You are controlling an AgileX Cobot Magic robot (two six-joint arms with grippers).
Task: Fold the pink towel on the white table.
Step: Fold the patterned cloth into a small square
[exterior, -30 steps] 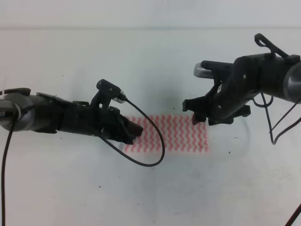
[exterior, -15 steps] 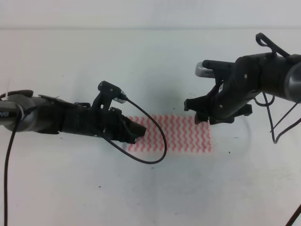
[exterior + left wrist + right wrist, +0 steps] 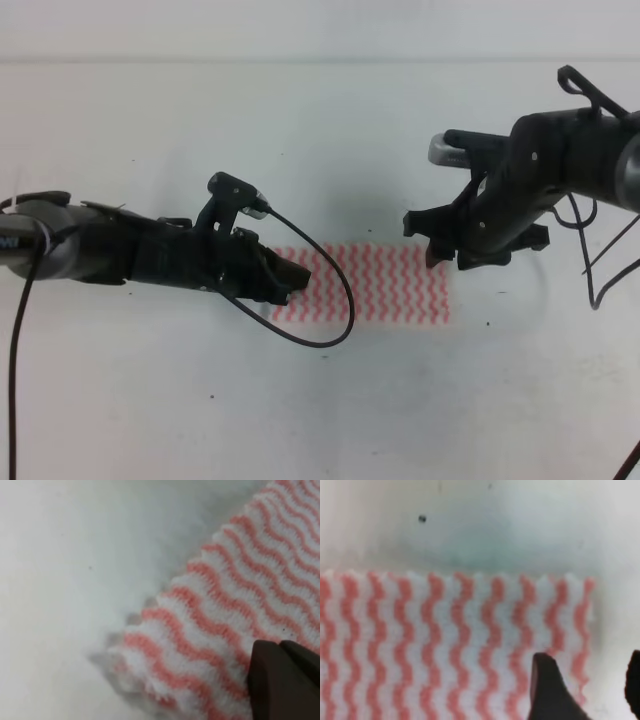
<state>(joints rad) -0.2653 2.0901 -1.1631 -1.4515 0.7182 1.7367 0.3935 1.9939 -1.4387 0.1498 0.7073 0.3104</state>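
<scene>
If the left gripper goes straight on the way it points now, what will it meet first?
Probably the pink towel. The left gripper points right along the white table, at the towel's left end; its fingertip already overlaps the cloth. Whether it touches is unclear.

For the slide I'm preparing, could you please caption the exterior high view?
Two arms flank the pink towel lying flat on the white table, left pincer at its left edge, right pincer above its right corner.

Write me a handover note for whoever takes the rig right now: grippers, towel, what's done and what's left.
Left gripper: low at the left end of the pink towel; one dark finger lies over the cloth, grasp unclear.
Right gripper: open above the towel's right end, holding nothing.
The towel lies flat as a narrow strip on the white table, its left corner slightly rumpled.
Left to do: grip the ends and fold.
</scene>
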